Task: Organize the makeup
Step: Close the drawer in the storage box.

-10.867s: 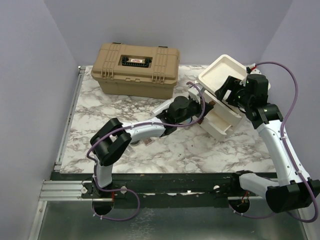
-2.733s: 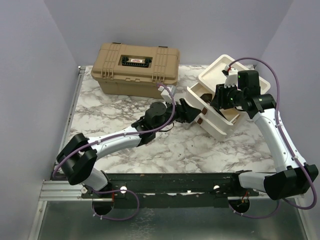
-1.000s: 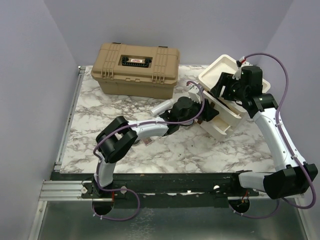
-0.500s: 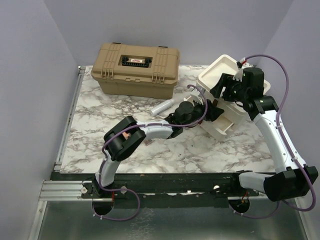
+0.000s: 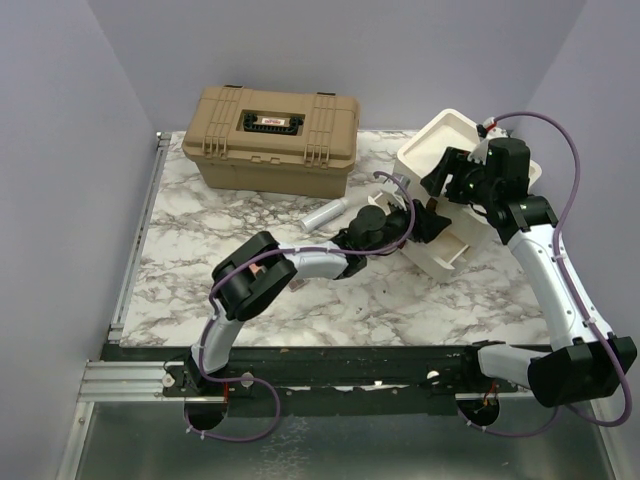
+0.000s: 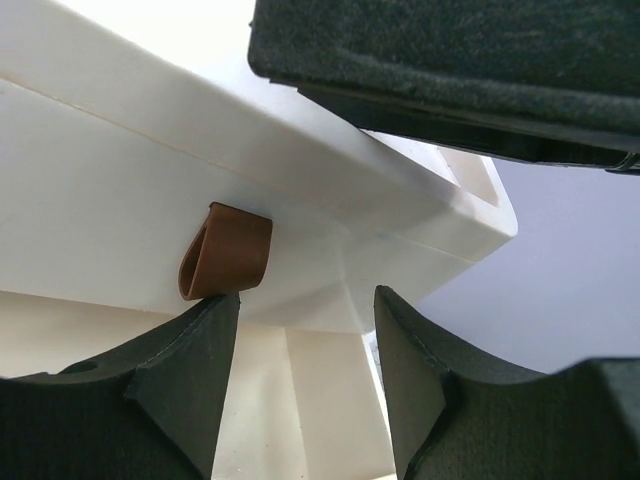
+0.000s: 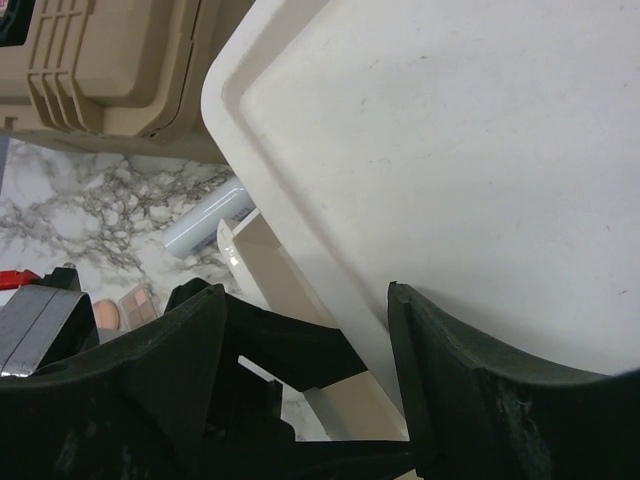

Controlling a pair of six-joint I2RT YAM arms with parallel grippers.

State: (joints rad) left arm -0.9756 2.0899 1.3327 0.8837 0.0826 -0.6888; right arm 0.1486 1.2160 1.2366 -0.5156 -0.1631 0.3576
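Observation:
The makeup in view is a pale silvery tube (image 5: 325,213) (image 7: 205,220) lying on the marble between the tan case and the white drawer box (image 5: 445,140). A small pink-and-tan palette (image 7: 120,305) and a red piece (image 7: 15,277) lie farther left. My left gripper (image 5: 425,222) (image 6: 305,300) is open at the box's drawer front, its left fingertip just under a brown pull tab (image 6: 225,250). My right gripper (image 5: 450,178) (image 7: 305,295) is open over the box's top, straddling its front rim (image 7: 300,240), with one finger (image 7: 450,370) over the lid surface.
A big tan latched case (image 5: 270,125) (image 7: 100,60) stands at the back left of the marble table (image 5: 200,230). The left arm's forearm (image 5: 320,262) stretches across the table's middle toward the box. Lavender walls close in the back and sides.
The left arm's elbow has swung rightward and its gripper has pushed in closer to the drawer front. The right gripper has hardly moved on the box top.

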